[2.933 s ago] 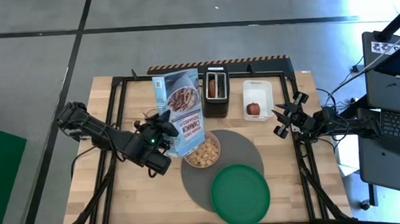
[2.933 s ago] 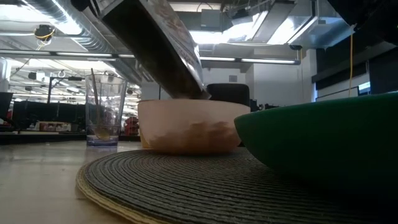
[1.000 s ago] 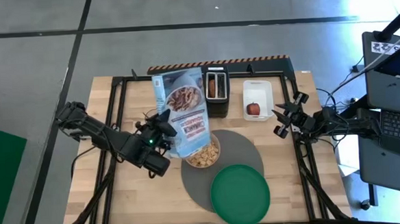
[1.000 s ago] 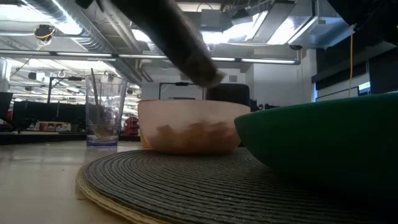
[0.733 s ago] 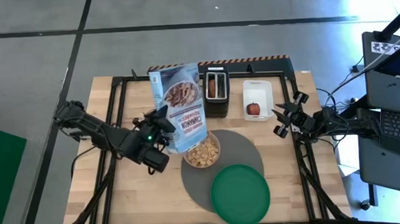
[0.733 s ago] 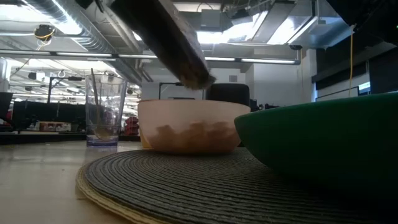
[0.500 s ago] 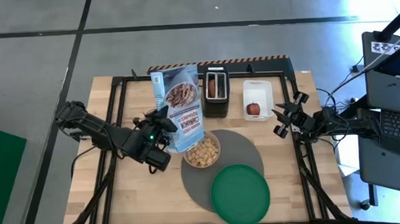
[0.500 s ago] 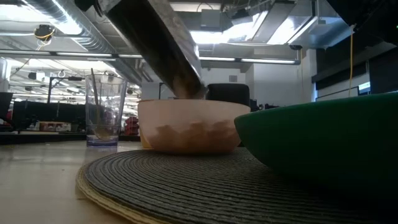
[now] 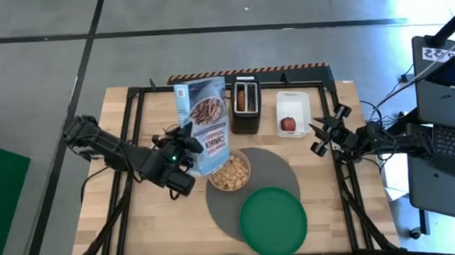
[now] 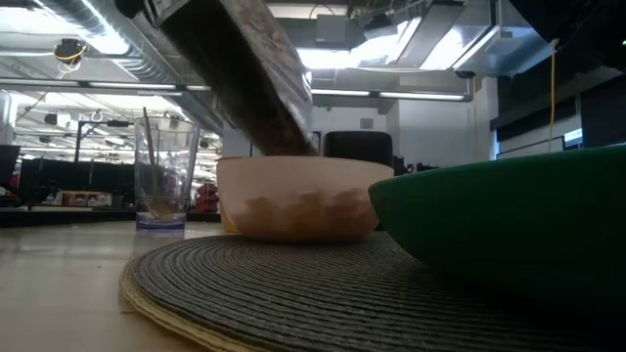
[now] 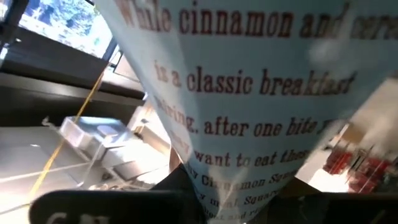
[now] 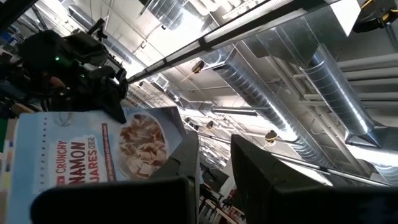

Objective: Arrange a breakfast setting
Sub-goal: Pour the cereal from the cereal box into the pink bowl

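Note:
My left gripper [image 9: 184, 142] is shut on a blue cereal box [image 9: 205, 125], tipped with its open end over the pinkish bowl [image 9: 230, 173]. The bowl holds cereal and stands on the round grey placemat [image 9: 270, 170]. The green plate [image 9: 273, 221] lies on the placemat's near edge. The bagel [image 9: 242, 100] sticks up out of the black toaster [image 9: 246, 105]. The red apple [image 9: 288, 123] lies in the white tray [image 9: 293, 107]. A spoon [image 10: 149, 147] stands in a clear glass [image 10: 161, 186]. My right gripper [image 9: 318, 138] is open and empty at the right edge. My left gripper holds the cereal box by its left side [image 9: 191, 139], coming level from the table's left. The printed panel [image 11: 249, 124] fills the wrist view and hides the fingers' pads. The box is lifted clear and tilted, its lower end [image 10: 284, 142] just above the bowl's rim.
The toaster and the white tray stand along the far edge behind the placemat. The glass stands left of the bowl [image 10: 298, 200] in the low view. Bare wood [image 9: 139, 218] lies at the near left.
My left gripper has rocked the cereal box: its open end rose away from the bowl, then came back down to the rim while the box tipped steeper. The bowl, the plate and my right arm have kept still.

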Tool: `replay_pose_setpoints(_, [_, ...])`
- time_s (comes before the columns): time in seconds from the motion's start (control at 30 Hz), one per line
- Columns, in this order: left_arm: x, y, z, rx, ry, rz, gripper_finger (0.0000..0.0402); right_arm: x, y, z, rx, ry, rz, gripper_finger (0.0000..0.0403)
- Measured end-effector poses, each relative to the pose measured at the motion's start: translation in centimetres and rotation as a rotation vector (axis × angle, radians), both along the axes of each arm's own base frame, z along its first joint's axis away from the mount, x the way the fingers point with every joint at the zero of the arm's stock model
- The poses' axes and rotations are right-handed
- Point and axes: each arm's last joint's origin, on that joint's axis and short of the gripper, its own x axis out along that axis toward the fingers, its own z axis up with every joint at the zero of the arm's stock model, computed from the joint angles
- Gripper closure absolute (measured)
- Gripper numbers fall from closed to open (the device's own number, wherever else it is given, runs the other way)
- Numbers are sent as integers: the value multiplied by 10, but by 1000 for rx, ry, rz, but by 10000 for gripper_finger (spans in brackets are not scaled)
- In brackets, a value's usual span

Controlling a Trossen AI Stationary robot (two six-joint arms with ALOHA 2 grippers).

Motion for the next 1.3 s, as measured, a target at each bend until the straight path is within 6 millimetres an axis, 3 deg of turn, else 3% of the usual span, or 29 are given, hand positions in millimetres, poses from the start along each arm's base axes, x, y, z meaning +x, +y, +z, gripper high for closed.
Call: replay_pose_setpoints(1.3, [3,-5,4,28,-24,-11,345,0,0,0,8,6,-17,340])
